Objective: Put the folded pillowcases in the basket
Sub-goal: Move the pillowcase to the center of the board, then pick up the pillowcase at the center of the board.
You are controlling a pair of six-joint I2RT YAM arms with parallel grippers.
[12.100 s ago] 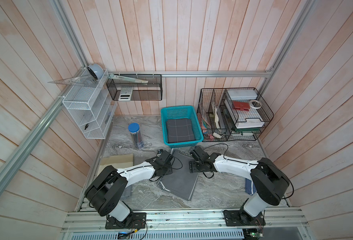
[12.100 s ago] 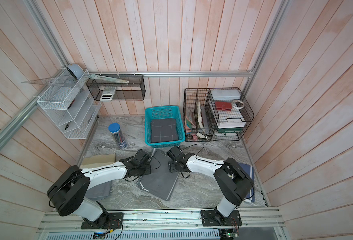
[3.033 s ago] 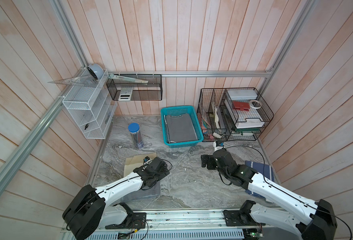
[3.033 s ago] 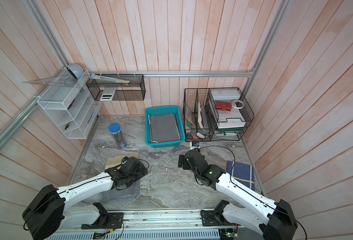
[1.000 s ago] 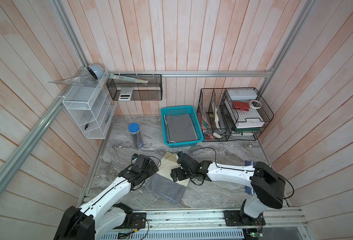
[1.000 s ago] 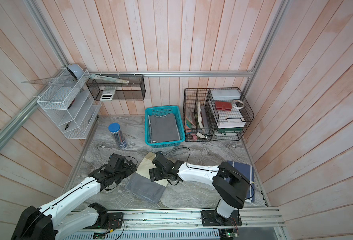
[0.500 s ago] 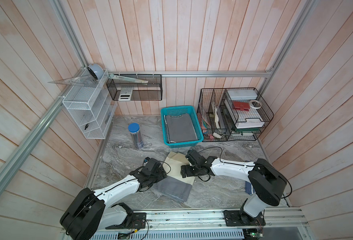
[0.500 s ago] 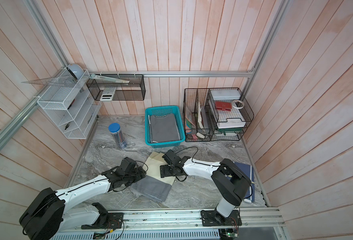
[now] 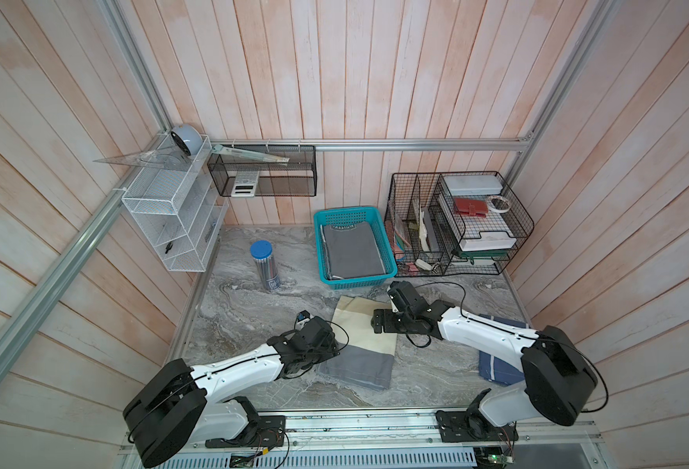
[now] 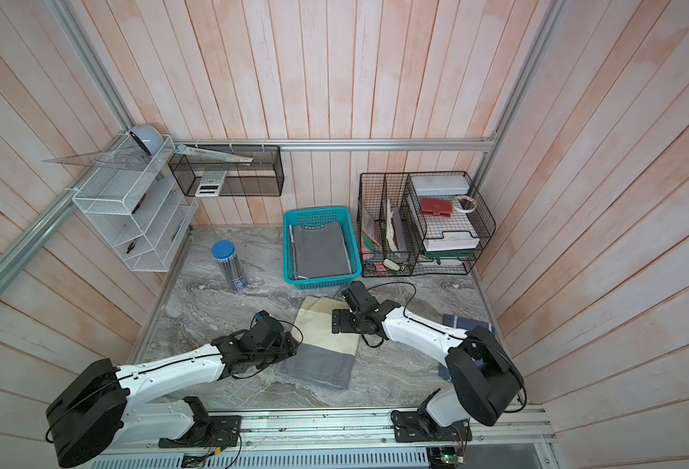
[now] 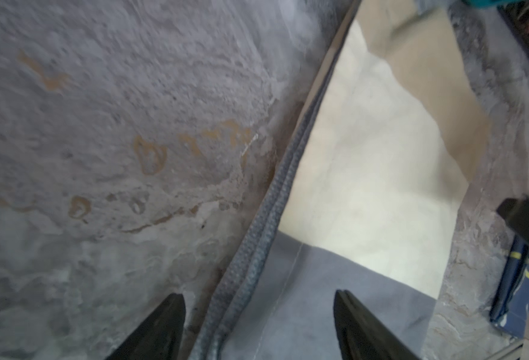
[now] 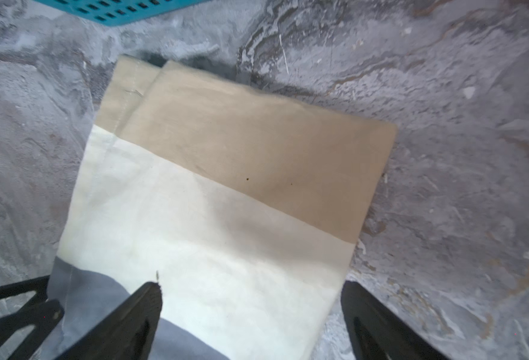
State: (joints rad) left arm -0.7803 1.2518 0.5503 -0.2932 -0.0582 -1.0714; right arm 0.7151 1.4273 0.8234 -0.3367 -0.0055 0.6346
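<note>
Pillowcase (image 9: 365, 335), folded into a long packet banded tan, cream and grey, lies flat on the marble tabletop (image 9: 253, 312) just in front of the teal basket (image 9: 361, 280). I can't see that the two touch. Its long axis runs from the basket back toward the arm bases, tan end nearest the basket.

The left hand (image 11: 257, 294) is at the grey end, jaws apart and straddling the ribbed left edge. The right hand (image 12: 250, 285) hovers at the opposite long edge by the cream band, jaws apart too, one fingertip over cloth and one over bare stone. Neither has a grip.

The right hand is nearer the basket, which already holds a folded grey cloth (image 9: 353, 253). I'd guess the carry goes straight ahead along that axis.
</note>
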